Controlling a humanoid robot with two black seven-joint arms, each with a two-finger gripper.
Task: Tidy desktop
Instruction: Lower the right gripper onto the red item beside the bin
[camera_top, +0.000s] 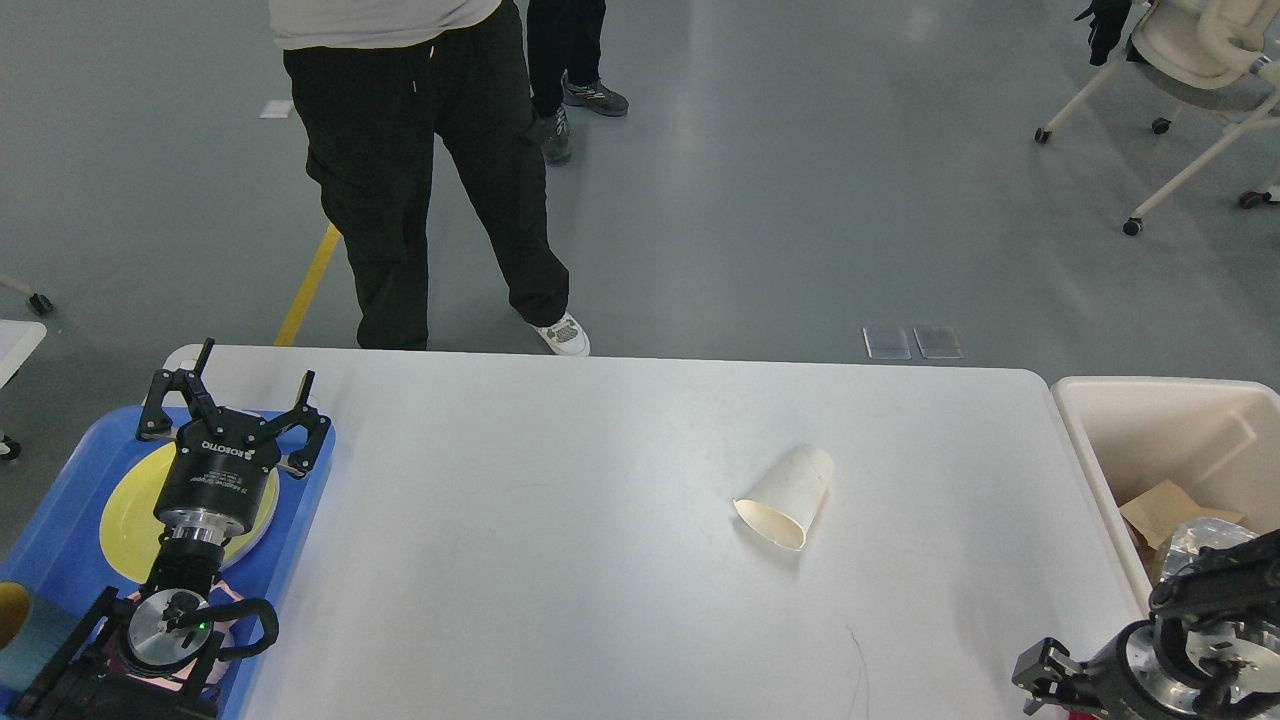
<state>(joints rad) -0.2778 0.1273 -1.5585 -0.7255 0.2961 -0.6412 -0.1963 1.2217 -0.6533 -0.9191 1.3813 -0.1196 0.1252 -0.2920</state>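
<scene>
**A tipped cup on the white desktop, one arm at each side**

The desktop (560, 560) fills the lower middle of the head view, wide, white and round-cornered. A paper cup (788, 495) lies on its side right of the centre, its open mouth turned toward the near edge.

At the left, a blue tray (55, 520) holds a yellow plate (125, 510). The left gripper (235, 408) hangs over the tray's far end, its fingers spread wide with nothing between them.

At the right, a cream bin (1150, 425) stands just beside the desktop, with brown cardboard (1160, 505) and crinkled clear plastic (1195, 540) inside.

The right gripper (1040, 680) sits low in the bottom right corner, partly cut off by the picture's edge; I cannot tell how its fingers stand.

Beyond the far edge, a person in black trousers (420, 170) stands on the grey floor.
</scene>
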